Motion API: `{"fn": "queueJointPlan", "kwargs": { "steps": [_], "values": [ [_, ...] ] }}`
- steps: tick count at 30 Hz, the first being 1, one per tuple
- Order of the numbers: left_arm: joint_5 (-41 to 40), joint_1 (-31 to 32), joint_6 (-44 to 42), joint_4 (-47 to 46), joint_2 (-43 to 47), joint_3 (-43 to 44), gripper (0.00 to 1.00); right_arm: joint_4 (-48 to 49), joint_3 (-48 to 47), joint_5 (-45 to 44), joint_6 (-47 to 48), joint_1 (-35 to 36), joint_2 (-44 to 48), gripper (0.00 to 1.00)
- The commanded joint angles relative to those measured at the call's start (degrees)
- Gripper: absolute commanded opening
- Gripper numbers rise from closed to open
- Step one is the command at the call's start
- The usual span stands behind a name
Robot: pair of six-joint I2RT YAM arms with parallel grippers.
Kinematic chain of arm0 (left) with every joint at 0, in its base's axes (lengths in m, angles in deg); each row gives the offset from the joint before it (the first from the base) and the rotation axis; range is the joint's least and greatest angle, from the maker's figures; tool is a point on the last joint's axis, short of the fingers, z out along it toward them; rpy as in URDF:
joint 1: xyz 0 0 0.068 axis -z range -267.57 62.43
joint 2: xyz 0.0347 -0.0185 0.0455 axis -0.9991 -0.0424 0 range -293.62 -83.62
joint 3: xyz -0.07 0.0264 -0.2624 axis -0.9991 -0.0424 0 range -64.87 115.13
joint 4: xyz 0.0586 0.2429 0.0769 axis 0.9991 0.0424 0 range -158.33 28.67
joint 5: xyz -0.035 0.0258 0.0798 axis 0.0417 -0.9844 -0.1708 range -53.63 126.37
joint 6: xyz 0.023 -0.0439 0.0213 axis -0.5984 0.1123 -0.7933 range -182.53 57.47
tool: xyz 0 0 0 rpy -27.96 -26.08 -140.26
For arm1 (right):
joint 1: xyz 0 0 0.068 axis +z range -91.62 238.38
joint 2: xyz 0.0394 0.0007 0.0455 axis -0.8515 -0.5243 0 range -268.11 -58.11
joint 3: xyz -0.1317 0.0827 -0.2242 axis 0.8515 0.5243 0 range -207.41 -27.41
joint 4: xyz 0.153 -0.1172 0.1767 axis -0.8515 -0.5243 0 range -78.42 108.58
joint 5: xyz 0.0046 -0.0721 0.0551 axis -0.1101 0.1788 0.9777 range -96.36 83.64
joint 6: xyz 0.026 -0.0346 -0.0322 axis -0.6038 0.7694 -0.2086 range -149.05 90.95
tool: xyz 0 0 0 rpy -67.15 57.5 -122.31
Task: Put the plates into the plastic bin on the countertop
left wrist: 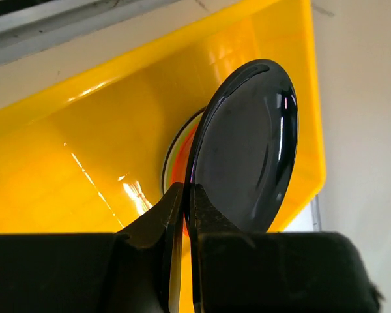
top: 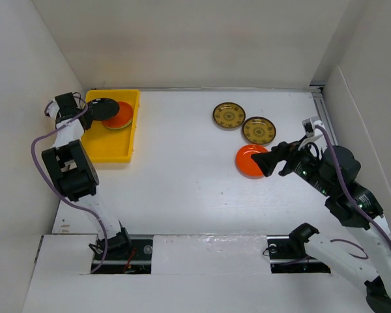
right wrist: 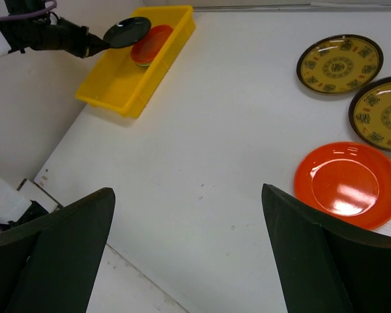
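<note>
Pinching the black plate (top: pixel 104 108) by its rim, the left gripper (top: pixel 89 112) hangs over the far-left bin (top: pixel 111 151), where an orange plate (top: pixel 122 119) lies; its wrist view shows jaws clenched on that tilted plate; the right gripper (right wrist: pixel 186 192), in its own view, stands spread wide beside a second orange plate (right wrist: pixel 348 184).

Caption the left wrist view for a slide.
Left tool pinches the black plate by its rim above the yellow bin, over an orange plate.

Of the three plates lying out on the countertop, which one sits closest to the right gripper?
The plain orange plate; the right gripper hovers at its edge, while both olive-gold patterned plates lie farther back.
</note>
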Motion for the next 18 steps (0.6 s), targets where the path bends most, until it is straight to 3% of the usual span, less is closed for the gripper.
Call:
{"fn": "queueJointPlan", "kwargs": {
  "steps": [1, 6, 7, 10, 11, 13, 14, 15, 16, 18],
  "values": [
    [2.06, 1.02, -2.28, -1.60, -0.67, 4.08, 0.00, 0.50, -1.12, 1.09, 1.02, -0.57, 0.27, 1.00],
    [5.56, 1.02, -2.81, -3.88, -1.37, 2.76, 0.00, 1.03, -1.12, 1.09, 0.49, -0.57, -0.25, 1.00],
    [6.27, 1.02, -2.81, -3.89, -1.37, 3.71, 0.04, 1.03, -1.64, 1.61, 0.49, -0.57, -0.25, 1.00],
    [7.60, 1.02, -2.81, -3.89, -2.25, 4.25, 0.39, 1.03, -1.65, 1.61, -0.04, -0.57, -0.87, 1.00],
    [8.21, 1.54, -2.81, -3.89, -2.25, 4.25, 0.56, 1.03, -1.65, 1.61, -0.04, -0.57, -0.87, 1.00],
    [8.21, 2.24, -2.81, -3.89, -2.25, 4.87, 0.66, 1.03, -1.65, 1.61, -0.04, -0.57, -0.87, 1.00],
    [8.21, 2.25, -3.33, -3.89, -1.47, 4.87, 0.76, 0.51, -2.26, 1.61, -0.04, -0.57, -0.87, 1.00],
    [8.21, 3.12, -4.03, -3.89, 0.10, 5.39, 0.94, 0.50, -2.26, 1.61, -0.04, -0.57, -0.87, 1.00],
    [6.65, 4.60, -5.08, -3.28, 1.08, 5.39, 1.00, -0.02, -2.26, 1.61, -0.04, -0.57, -0.87, 1.00],
    [4.80, 7.33, -8.15, -2.14, 4.58, 6.27, 1.00, -0.02, -2.88, 1.00, -0.04, -0.57, -0.87, 1.00]
  ]
}}
